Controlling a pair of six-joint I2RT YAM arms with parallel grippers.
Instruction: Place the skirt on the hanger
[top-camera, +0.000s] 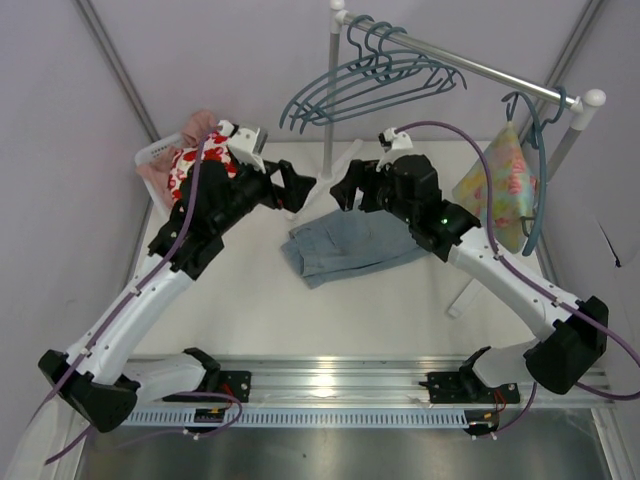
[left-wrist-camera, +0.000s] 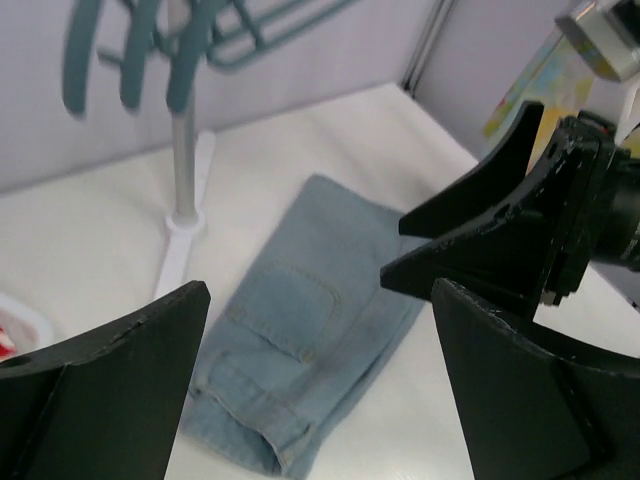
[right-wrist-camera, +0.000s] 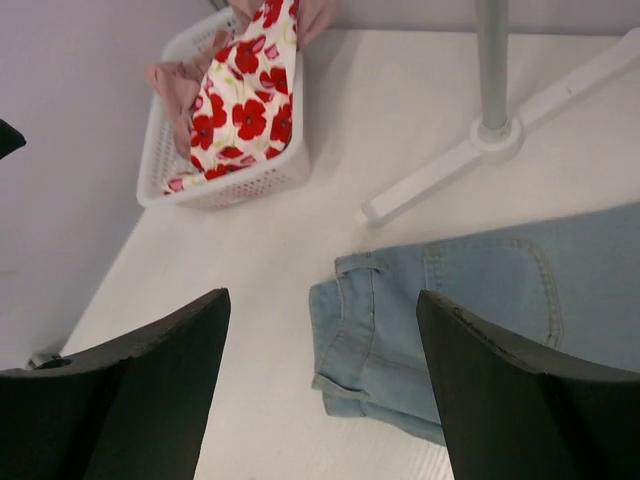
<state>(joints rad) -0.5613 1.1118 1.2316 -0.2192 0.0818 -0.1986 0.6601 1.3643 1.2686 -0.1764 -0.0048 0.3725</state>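
Observation:
The light blue denim skirt lies flat on the white table at the middle, folded, with a back pocket up. It also shows in the left wrist view and in the right wrist view. Several teal hangers hang on the metal rail at the back. My left gripper is open and empty, above the skirt's far left corner. My right gripper is open and empty, above the skirt's far edge, facing the left one. Neither touches the skirt.
A white basket at the back left holds a white cloth with red flowers. The rack's post and foot stand just behind the skirt. A pastel floral garment hangs on a teal hanger at the rail's right end.

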